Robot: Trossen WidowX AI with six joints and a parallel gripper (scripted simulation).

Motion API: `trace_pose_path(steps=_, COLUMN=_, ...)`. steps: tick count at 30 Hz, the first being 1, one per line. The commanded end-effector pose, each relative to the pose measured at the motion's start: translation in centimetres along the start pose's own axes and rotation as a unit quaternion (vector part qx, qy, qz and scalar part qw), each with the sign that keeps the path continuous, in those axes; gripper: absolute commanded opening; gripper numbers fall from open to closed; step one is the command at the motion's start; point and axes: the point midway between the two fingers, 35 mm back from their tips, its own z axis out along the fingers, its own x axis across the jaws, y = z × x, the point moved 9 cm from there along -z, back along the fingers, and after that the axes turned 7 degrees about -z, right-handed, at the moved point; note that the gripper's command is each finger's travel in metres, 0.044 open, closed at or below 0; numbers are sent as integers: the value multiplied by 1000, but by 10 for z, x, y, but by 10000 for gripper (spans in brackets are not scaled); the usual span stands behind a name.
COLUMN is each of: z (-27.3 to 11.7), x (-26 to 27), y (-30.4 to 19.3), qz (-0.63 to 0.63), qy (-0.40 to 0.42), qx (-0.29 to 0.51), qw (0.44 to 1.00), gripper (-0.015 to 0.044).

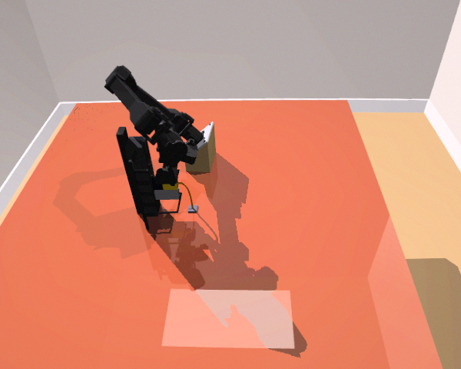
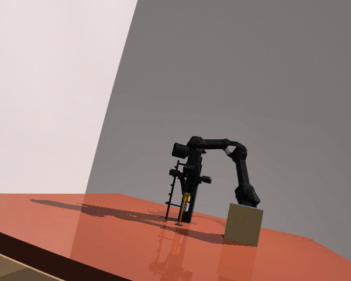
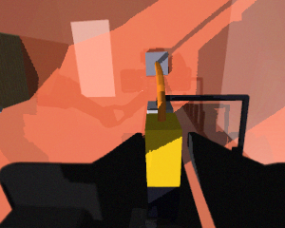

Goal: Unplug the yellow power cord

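The black power strip (image 1: 133,174) (image 2: 186,218) stands upright. The yellow plug (image 1: 170,186) (image 2: 186,196) (image 3: 163,163) is at its face; whether its prongs are seated is hidden. Its yellow cord (image 1: 190,196) (image 2: 182,210) (image 3: 160,85) curves down to a small grey base (image 1: 190,208) (image 2: 179,224) (image 3: 151,68). My gripper (image 1: 170,181) (image 2: 186,190) (image 3: 164,138) is partly open, pointing down, with one finger on each side of the plug. In the wrist view a narrow gap shows on the plug's right side; the left fingertip is very close to it.
A grey block (image 1: 167,194) (image 2: 186,206) (image 3: 153,111) sits just below the yellow plug. A thin black frame (image 1: 179,202) (image 2: 171,193) (image 3: 204,98) sticks out beside the strip. My arm stands on a tan box (image 1: 200,161) (image 2: 243,225) (image 3: 7,66).
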Motion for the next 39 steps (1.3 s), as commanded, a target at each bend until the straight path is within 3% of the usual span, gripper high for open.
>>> trace_pose_path(steps=1, z=3, x=1, y=-1, qz=-2, qy=2, qx=3, qw=1000, gripper=160)
trace_pose_path(steps=3, z=3, x=1, y=-1, qz=-2, qy=2, qx=3, qw=1000, gripper=160)
trace_pose_path(steps=6, z=1, x=0, y=0, qz=0, qy=0, qx=0, qw=1000, gripper=81)
trace_pose_path(steps=16, z=1, x=0, y=0, qz=0, qy=0, qx=0, qw=1000, gripper=0)
trace_pose_path(steps=39, z=-1, x=-6, y=34, qz=-1, qy=0, qx=-1, qw=1000, gripper=0)
